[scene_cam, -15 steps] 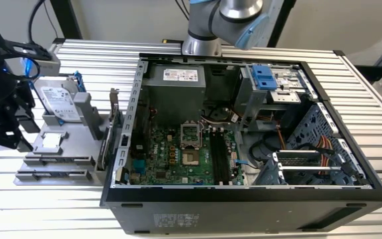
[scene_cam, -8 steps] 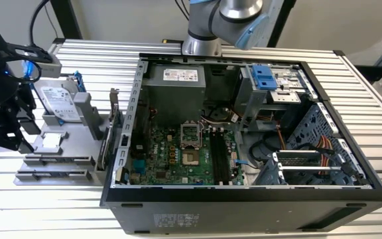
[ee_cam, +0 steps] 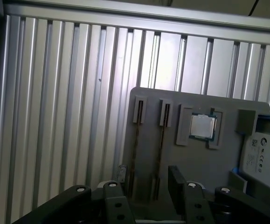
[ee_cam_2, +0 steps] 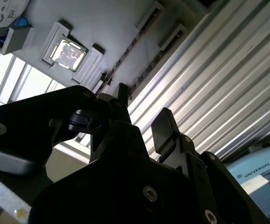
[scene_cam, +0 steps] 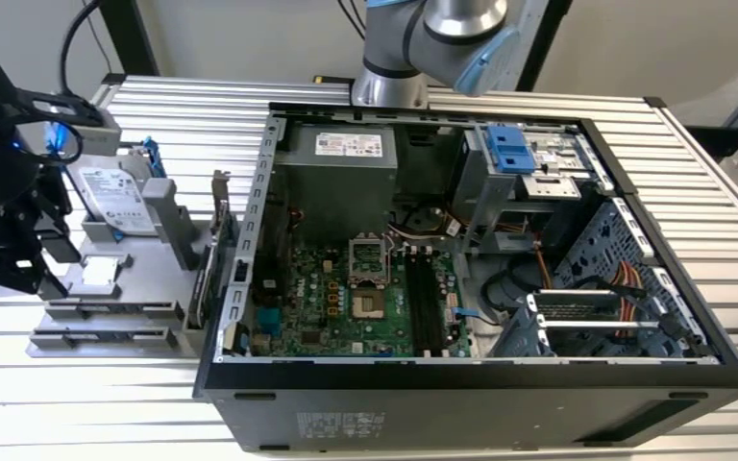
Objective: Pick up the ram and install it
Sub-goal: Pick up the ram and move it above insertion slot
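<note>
Black hand [ee_cam: 148, 176] over grey slotted tray [ee_cam: 197, 158]

Cropped by the exterior view's left edge: the tool [scene_cam: 12, 261], dark against its own mount. Cut at that view's top: the arm [scene_cam: 427, 43]. Clipped at the frame edge in both wrist views: the hard drive [ee_cam: 265, 161] [ee_cam_2: 2, 11]. Too thin to identify: dark lines [ee_cam: 135, 149] in the gray fixture [ee_cam: 149, 158].

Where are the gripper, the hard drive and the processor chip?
gripper [ee_cam: 148, 171]: first wrist view, midway between its fingertips.
hard drive [scene_cam: 119, 198]: exterior view, middle of its labelled top.
processor chip [ee_cam: 203, 127]: first wrist view, centre of its silver lid.
</note>
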You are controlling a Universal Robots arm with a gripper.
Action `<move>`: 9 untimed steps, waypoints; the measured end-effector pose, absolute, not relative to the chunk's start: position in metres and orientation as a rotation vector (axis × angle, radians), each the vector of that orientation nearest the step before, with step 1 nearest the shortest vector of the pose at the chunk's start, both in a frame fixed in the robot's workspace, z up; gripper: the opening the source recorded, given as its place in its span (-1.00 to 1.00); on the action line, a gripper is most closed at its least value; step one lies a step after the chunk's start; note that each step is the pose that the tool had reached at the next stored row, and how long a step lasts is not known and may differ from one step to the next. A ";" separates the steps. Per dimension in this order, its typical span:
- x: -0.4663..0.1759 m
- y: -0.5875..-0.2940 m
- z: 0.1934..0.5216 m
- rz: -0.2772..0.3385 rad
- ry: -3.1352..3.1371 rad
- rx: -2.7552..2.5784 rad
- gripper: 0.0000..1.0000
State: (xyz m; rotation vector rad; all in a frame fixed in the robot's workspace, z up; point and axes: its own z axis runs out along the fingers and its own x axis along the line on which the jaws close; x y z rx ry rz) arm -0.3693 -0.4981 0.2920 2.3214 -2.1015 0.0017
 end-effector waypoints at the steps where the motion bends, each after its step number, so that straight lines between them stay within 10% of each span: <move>1: -0.369 -0.498 0.291 0.002 -2.101 2.321 1.00; 9: -0.369 -0.498 0.285 0.009 -2.098 2.317 1.00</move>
